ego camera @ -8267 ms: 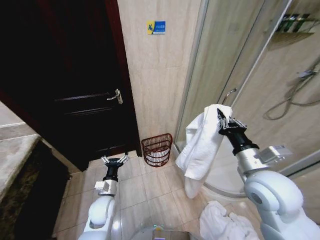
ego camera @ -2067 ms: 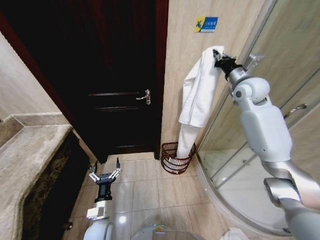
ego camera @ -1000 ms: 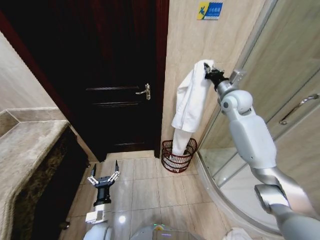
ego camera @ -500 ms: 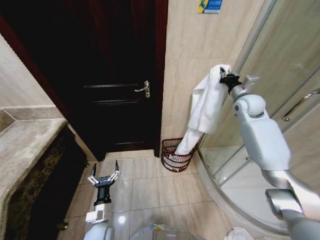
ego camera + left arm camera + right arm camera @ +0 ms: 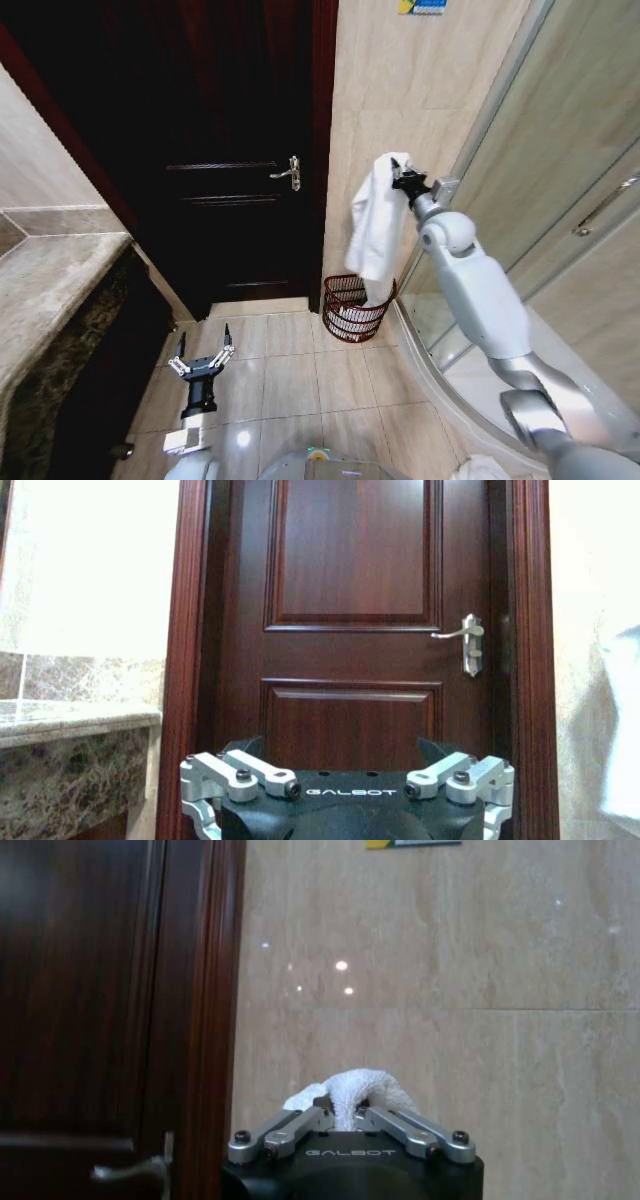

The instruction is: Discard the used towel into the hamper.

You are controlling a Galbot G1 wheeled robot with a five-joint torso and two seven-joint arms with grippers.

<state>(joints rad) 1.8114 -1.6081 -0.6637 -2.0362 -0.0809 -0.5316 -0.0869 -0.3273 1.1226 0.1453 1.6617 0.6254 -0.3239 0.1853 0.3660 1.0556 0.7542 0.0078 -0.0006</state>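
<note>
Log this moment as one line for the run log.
right tool: shut on towel | towel: hanging above hamper, lower end inside rim | left tool: open, low, idle

towel (image 5: 374, 225) white | hamper (image 5: 356, 310) dark reddish-brown wire weave | door (image 5: 230, 150) dark mahogany | wall tiles (image 5: 420, 110) beige

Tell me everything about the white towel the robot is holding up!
The towel is white and fluffy-looking, like terry cloth. The right gripper pinches its top edge, jaws shut on a bunched tuft. It hangs in long folds against the beige tiled wall, its bottom end dipping into the hamper below.
</note>
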